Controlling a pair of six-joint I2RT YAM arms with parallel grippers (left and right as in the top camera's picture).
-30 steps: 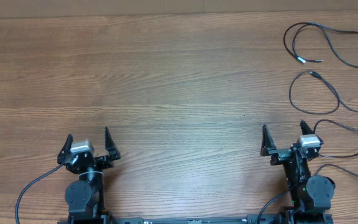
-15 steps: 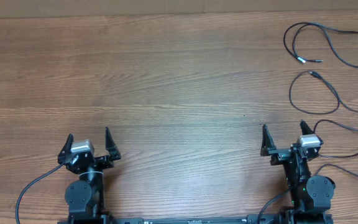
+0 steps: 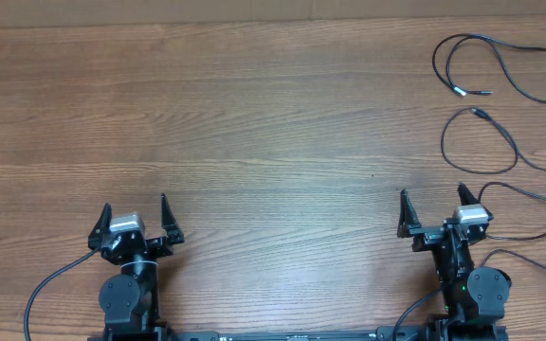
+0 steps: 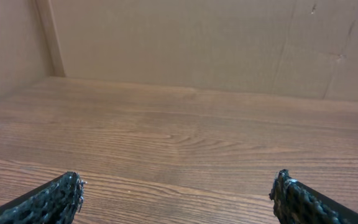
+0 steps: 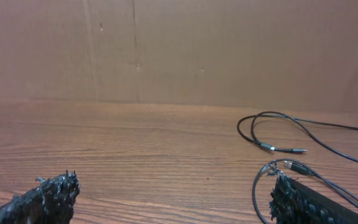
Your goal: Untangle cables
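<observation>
Nothing has changed since the earlier overhead views: both arms sit where they were, and the cables [image 3: 474, 112] lie in the same curves.

At the near left, the left arm [image 3: 126, 284] rests at the bench [image 3: 273, 142] edge. Its jaws stand wide apart over bare wood and hold nothing. In the left wrist view the two fingertips [image 4: 58, 196] sit at the lower corners, with only wood grain and a brown wall [image 4: 179, 43] ahead.

At the near right, the right arm [image 3: 463, 275] sits the same way, jaws wide apart and empty.

The cables are all at the bench's right side, well apart from the left jaws and beyond and to the right of the right jaws.

- **Farthest cable:** it makes an open loop in the far right corner. Its plug tip [image 3: 460, 92] points right, and its length sweeps right to the bench edge.
- **Second cable:** it lies nearer, with its tip pointing far-left. It bows nearward and then runs right, off the picture.
- **Other thin cords:** these cross just right of the right jaws and also run off to the right. I cannot tell whether they touch the arm.

In the right wrist view the far loop [image 5: 272, 148] lies ahead and to the right. The second cable curls just beside the right fingertip [image 5: 291, 193].
</observation>
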